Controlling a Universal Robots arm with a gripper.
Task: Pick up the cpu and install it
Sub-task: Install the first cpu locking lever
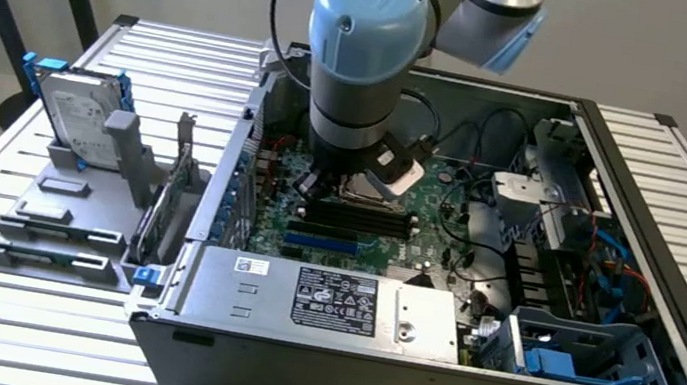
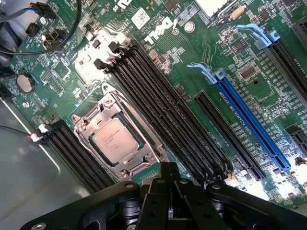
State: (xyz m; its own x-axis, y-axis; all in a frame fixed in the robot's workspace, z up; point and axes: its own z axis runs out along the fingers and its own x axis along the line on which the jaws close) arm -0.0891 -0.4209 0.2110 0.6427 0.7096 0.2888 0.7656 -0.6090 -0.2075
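1. Tool (image 2: 169,191) closed tight, fingers pressed together, nothing held between them; hovering low over the motherboard (image 2: 206,72) inside the open computer case (image 1: 648,326).
2. Just beyond the closed tips: the cpu (image 2: 115,139), silver top up, lying flat and square inside its socket frame (image 2: 144,160); apart from the tool, not touching it; apparently already seated, which would explain the empty grip.
3. Beside the socket, between it and the blue slot (image 2: 249,122): a row of long black memory slots (image 2: 163,100), all empty, running alongside the tool's tips.
4. Arm (image 1: 362,64) reaching down at a slant into the case from above, presumably to keep clear of the case walls and the black cables (image 1: 487,132).
5. Nearer the camera than the tool: silver power supply (image 1: 328,301) along the case edge.
6. Well off to the exterior view's left of the tool: grey fixture (image 1: 58,213) holding a hard drive in a blue frame (image 1: 75,109), upright for easy picking.
7. All resting on a white slatted desk (image 1: 1,326); pale plain wall behind.
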